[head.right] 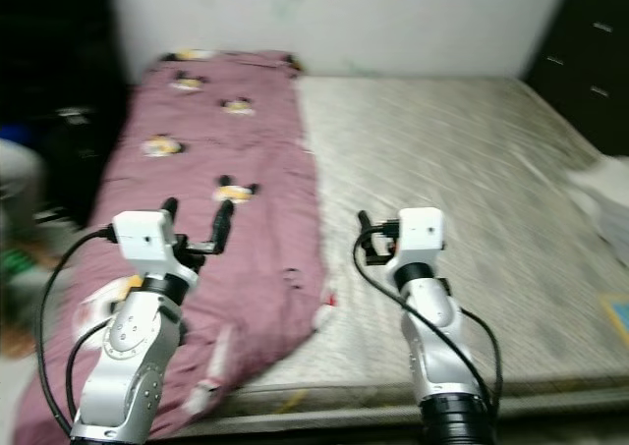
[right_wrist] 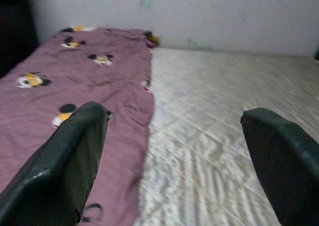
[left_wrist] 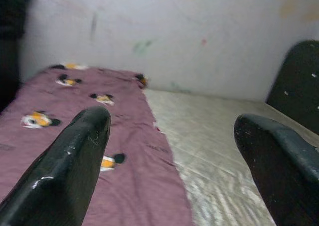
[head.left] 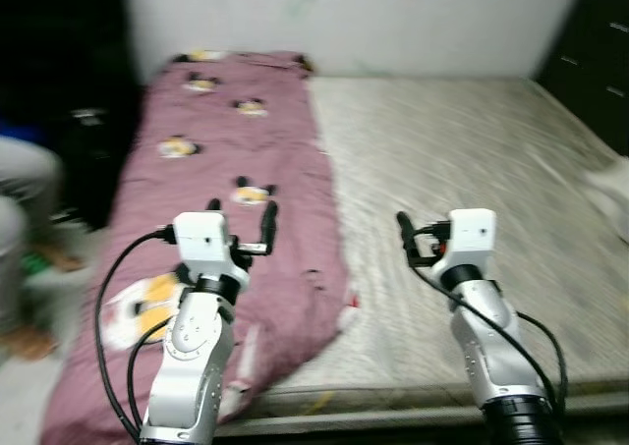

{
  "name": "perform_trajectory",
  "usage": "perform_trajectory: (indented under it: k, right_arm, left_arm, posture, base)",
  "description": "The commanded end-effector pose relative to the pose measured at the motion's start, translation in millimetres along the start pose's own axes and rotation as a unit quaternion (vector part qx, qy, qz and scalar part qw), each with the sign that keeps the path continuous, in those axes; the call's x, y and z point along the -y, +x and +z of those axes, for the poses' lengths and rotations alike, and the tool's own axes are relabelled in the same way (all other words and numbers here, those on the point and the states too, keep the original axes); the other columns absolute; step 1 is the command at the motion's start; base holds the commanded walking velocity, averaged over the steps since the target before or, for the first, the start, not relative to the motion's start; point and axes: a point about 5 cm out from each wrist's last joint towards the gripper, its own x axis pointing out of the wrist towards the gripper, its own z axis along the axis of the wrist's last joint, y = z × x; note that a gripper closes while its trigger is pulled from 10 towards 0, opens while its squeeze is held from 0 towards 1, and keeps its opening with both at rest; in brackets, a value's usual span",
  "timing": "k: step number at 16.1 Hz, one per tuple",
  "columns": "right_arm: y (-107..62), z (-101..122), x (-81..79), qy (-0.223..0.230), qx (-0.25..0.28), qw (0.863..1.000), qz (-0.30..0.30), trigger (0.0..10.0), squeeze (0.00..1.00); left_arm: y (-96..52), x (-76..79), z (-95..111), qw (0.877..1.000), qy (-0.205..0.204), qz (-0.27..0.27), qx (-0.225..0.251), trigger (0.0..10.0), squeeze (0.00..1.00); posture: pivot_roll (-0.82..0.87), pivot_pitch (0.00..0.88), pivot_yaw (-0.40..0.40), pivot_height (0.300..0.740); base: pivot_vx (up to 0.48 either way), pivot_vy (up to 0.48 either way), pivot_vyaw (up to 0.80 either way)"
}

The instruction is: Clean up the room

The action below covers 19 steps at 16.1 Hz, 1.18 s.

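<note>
A mauve blanket (head.left: 226, 170) printed with cartoon mice covers the left strip of a bed. Its near end hangs over the front edge. The rest of the bed is a bare grey quilted mattress (head.left: 472, 160). My left gripper (head.left: 242, 215) hovers open over the blanket's near part, nothing between its fingers (left_wrist: 75, 156). My right gripper (right_wrist: 174, 126) is held open above the mattress, just right of the blanket's edge, and is empty too. One of its fingers (head.left: 403, 229) is seen from the head. The head views are slightly blurred.
A person's legs (head.left: 20, 194) are at the far left, beside the bed. Dark furniture (head.left: 59, 82) stands at the back left and a dark cabinet (head.left: 595, 62) at the right. Something white (head.left: 611, 192) lies on the mattress's right edge. A pale wall (head.left: 344, 18) runs behind.
</note>
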Motion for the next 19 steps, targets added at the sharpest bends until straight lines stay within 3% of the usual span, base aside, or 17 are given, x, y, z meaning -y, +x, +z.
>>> perform_trajectory:
  k: [1,15,17,19]
  right_arm:
    - [2.0,4,-4.8,0.003,0.01,1.0,0.009,10.0,0.0]
    - [3.3,1,-8.0,0.003,0.001,1.0,0.023,10.0,0.0]
    - [3.1,3,-8.7,0.006,0.006,1.0,0.025,10.0,0.0]
    - [1.5,5,-1.7,0.008,0.011,1.0,0.001,10.0,0.0]
  left_arm:
    - [1.0,0.3,1,1.0,-0.01,0.007,0.0,10.0,0.0]
    - [-0.7,-3.9,6,1.0,-0.002,0.012,0.013,10.0,0.0]
    - [-1.7,-7.5,6,1.0,0.013,0.019,0.013,10.0,0.0]
    - [-9.7,-28.5,8,0.997,0.041,0.06,0.013,10.0,0.0]
  posture:
    - [-0.07,0.051,-0.048,0.74]
    - [-0.07,0.053,-0.047,0.74]
    - [-0.07,0.053,-0.043,0.74]
    - [-0.07,0.052,-0.039,0.74]
  base:
    - [0.0,0.48,0.0]
    - [0.0,0.446,0.0]
    - [0.0,0.0,0.0]
    - [0.0,0.0,0.0]
